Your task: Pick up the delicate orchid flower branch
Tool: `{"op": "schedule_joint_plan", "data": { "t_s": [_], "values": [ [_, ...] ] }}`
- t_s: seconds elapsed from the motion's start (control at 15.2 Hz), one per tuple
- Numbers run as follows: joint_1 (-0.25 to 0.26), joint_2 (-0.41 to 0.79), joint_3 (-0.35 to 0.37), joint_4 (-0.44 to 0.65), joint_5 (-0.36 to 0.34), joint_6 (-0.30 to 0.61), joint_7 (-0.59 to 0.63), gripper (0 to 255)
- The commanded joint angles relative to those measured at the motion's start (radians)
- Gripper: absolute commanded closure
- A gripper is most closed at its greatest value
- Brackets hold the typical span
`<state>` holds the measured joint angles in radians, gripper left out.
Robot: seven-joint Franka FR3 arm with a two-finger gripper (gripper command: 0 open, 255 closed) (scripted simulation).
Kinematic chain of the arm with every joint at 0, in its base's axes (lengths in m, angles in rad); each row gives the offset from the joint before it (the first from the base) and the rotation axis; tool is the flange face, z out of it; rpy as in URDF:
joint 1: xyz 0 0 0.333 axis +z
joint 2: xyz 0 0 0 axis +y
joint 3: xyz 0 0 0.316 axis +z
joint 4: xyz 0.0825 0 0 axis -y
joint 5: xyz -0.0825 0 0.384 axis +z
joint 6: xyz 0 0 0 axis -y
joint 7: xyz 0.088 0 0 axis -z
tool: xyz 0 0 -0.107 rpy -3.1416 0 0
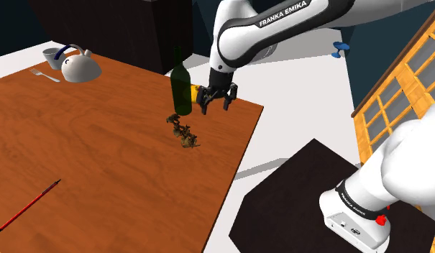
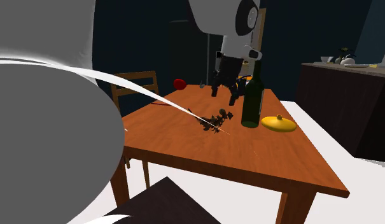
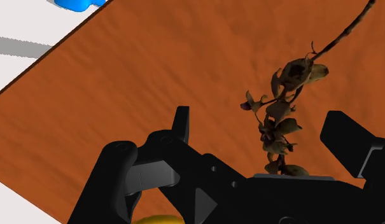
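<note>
The jaws stand wide apart above the wooden bench (image 1: 101, 165), holding nothing, while the brown orchid branch (image 3: 280, 121) lies flat on the bench below them, showing untouched in the gap between both fingers, near the dark green bottle (image 1: 181, 83).

The orchid branch (image 3: 283, 126) runs past the wrist view's edge, its near end behind the tool (image 3: 259, 119).

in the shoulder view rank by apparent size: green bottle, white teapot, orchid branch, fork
dark green bottle and white round teapot: look alike, unranked
then brown withered orchid branch
smallest: grey fork
</note>
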<state>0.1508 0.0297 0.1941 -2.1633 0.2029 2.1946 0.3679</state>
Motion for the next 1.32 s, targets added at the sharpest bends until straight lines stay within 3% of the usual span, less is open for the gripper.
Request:
{"op": "schedule_joint_plan", "data": {
  "t_s": [0.0, 0.53, 1.19, 1.25],
  "values": [
    [0.011, 0.072, 0.009, 0.049, -0.01, 0.021, 0.018, 0],
    [0.083, 0.373, 0.03, 0.312, -0.07, 0.051, 0.107, 0],
    [0.089, 0.434, 0.025, 0.292, -0.075, 0.131, 0.099, 0],
    [0.089, 0.435, 0.025, 0.292, -0.075, 0.131, 0.099, 255]
  ]
}}
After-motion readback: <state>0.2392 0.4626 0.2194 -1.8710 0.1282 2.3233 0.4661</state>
